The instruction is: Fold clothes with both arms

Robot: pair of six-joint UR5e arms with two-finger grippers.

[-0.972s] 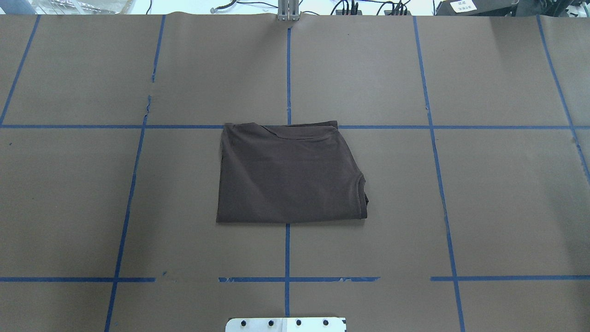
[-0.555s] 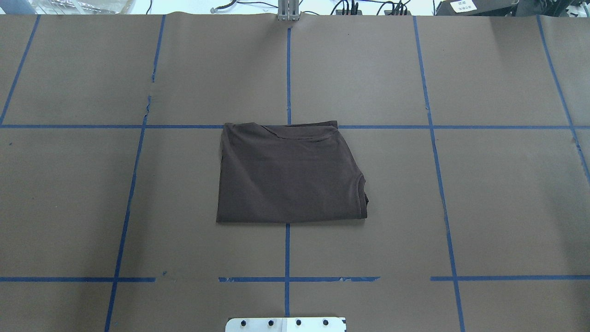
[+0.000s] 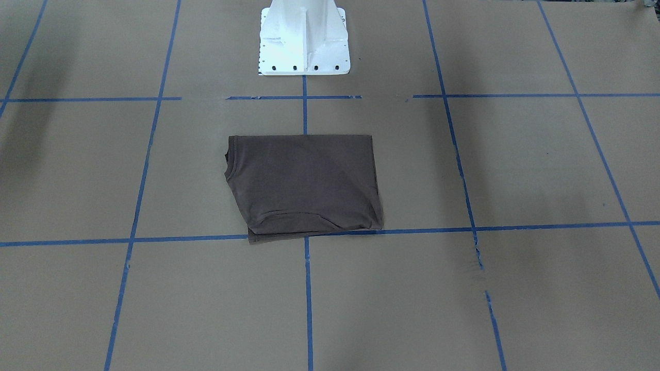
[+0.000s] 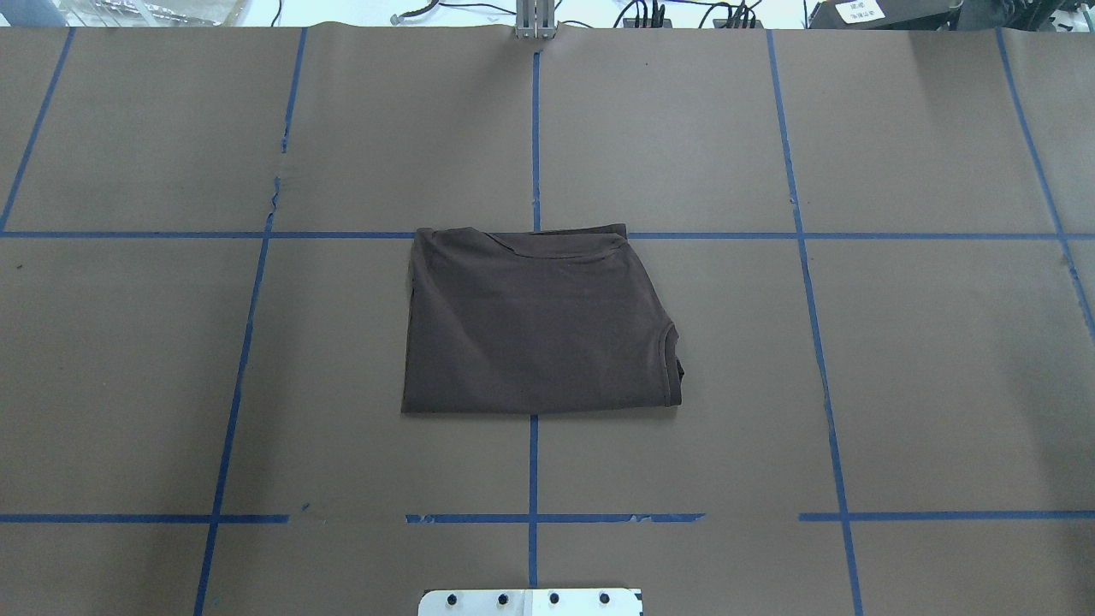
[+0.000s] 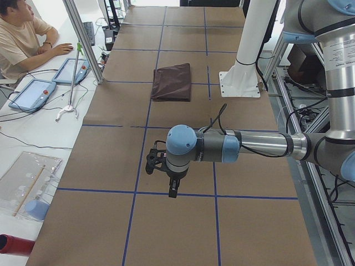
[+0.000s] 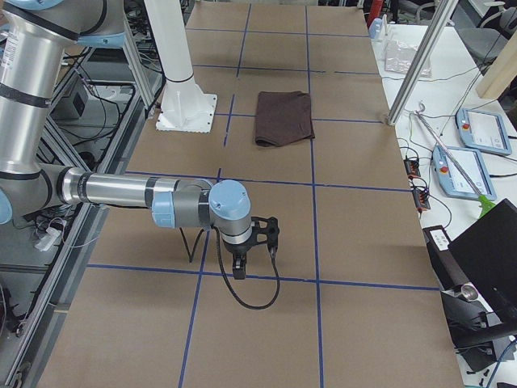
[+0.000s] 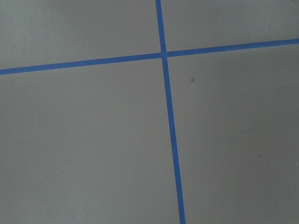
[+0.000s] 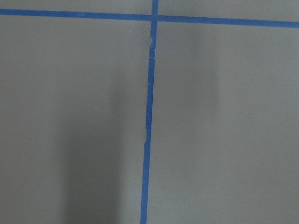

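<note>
The T-shirt lies in the middle of the worktop, already folded into a compact, nearly rectangular packet. Its far edge sits on 1 blue tape line, and the ribbed collar peeks out at the edge on our right side. Over the last second we find no change in the overhead view: the packet keeps the same outline and the same soft creases, and no arm is above it. We judge from this that the folding is finished, or very close to it. Only the far edge, where 1 layer sticks out a little, looks not perfectly even.

The 2 arms are well apart from the garment. The left arm stretches low over one end of the worktop, with the left claw pointing down. The right arm does the same at the other end with the right claw. Each claw shows only in a side view, so we cannot tell if it is wide or narrow. No cloth hangs from either.

The white base mount stands near the T-shirt on the robot's side. An operator sits at the tablets beside the worktop. We see no object lying between the claws and the T-shirt.
</note>
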